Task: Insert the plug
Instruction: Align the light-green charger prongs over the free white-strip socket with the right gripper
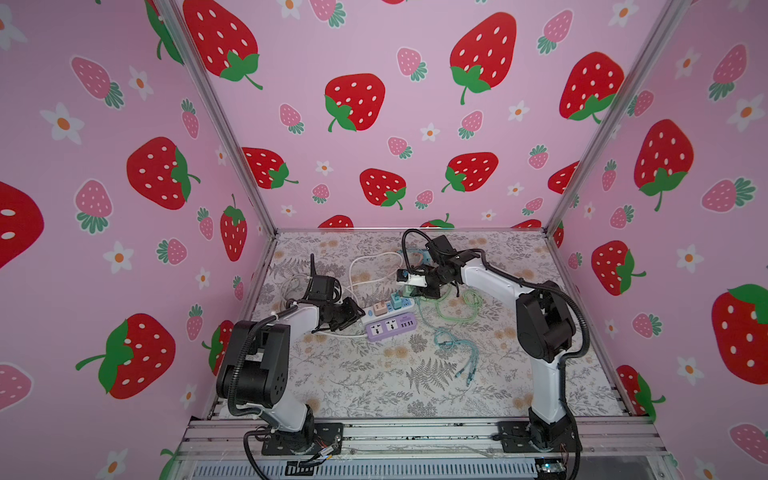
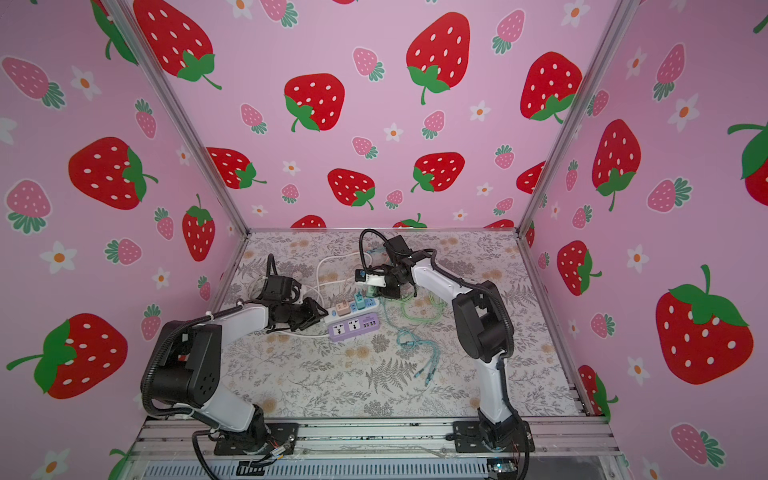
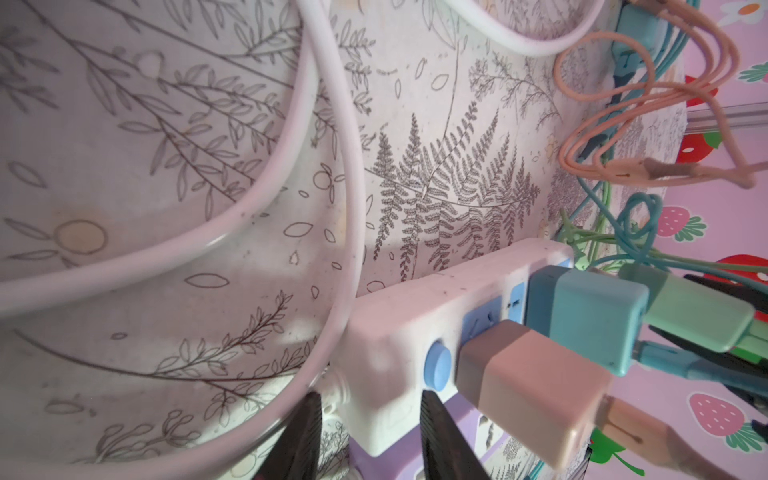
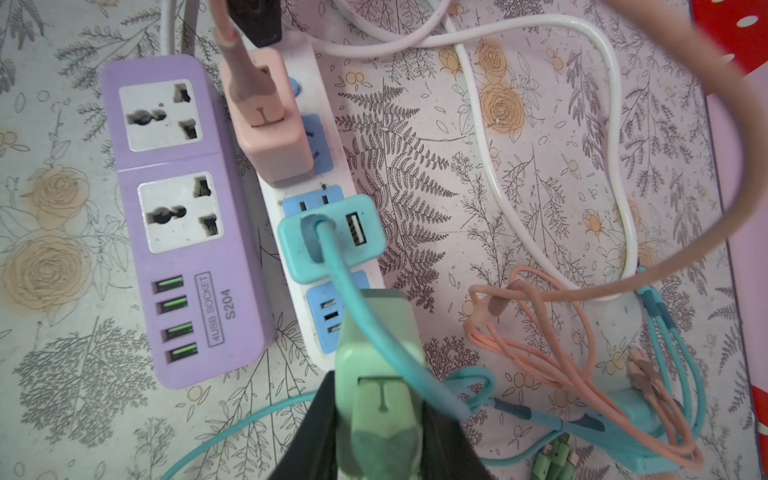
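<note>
Right pincer (image 4: pixel 380 399) is pinching the green plug (image 4: pixel 357 361), one black finger on each side of its body. A green USB connector is in its back.

The plug is at the end of the white power strip (image 4: pixel 309 62) away from the cord, right over the last blue socket (image 4: pixel 328 316) and partly covering it. I can't tell from any view whether the prongs are in.

On the same strip the teal charger (image 4: pixel 303 266) is seated just beside the green plug. The pink charger (image 4: pixel 274 141) comes next, beside the round blue switch (image 3: pixel 436 370).

Left pincer (image 3: pixel 370 395) is at the strip's cord end, fingers apart with the end of the strip between them. I can't tell if it's clamping the strip or just straddling it.

In both top views the purple power strip (image 4: pixel 166 161) lies right alongside the white one, on the side nearer the arm bases, mid-bench (image 1: pixel 374 395).

The white cord (image 4: pixel 615 124) loops on the bench behind the strips. A loose green cable (image 1: pixel 465 305) and a teal cable (image 1: pixel 457 353) lie between the strips and the right arm's base.
</note>
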You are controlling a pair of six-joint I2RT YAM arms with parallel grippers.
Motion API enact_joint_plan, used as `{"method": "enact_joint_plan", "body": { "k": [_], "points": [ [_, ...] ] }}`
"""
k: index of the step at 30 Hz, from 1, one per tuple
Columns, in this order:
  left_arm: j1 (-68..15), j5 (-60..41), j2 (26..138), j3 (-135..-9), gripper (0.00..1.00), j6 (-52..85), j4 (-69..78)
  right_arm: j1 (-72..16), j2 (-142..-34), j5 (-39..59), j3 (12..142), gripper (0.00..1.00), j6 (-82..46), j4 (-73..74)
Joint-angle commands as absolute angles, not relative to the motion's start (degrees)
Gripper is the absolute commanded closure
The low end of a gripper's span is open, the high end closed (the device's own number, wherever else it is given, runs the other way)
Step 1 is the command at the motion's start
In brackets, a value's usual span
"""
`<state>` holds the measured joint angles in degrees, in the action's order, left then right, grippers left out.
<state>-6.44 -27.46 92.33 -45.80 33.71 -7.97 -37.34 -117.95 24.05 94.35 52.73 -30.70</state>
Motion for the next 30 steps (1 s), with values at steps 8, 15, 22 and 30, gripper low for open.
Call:
{"method": "enact_joint_plan", "body": {
  "k": [8,15,22,30],
  "points": [
    [-6.68,-26.63,94.72,-48.93,0.59,32.78,-8.79,-38.14,-119.75,23.96,96.61,1.0,56.1,-37.37],
    [-6.68,-26.46,96.05,-50.2,0.59,32.59,-9.04,-39.06,-120.05,23.91,96.72,1.0,56.29,-38.57],
    [-6.68,-25.94,97.05,-51.4,0.59,32.51,-9.24,-39.72,-119.73,23.38,96.69,1.0,56.23,-40.23],
    [-6.68,-25.23,98.39,-53.57,0.59,31.82,-10.2,-39.99,-118.61,20.12,95.98,1.0,56.05,-40.83]
  ]
}}
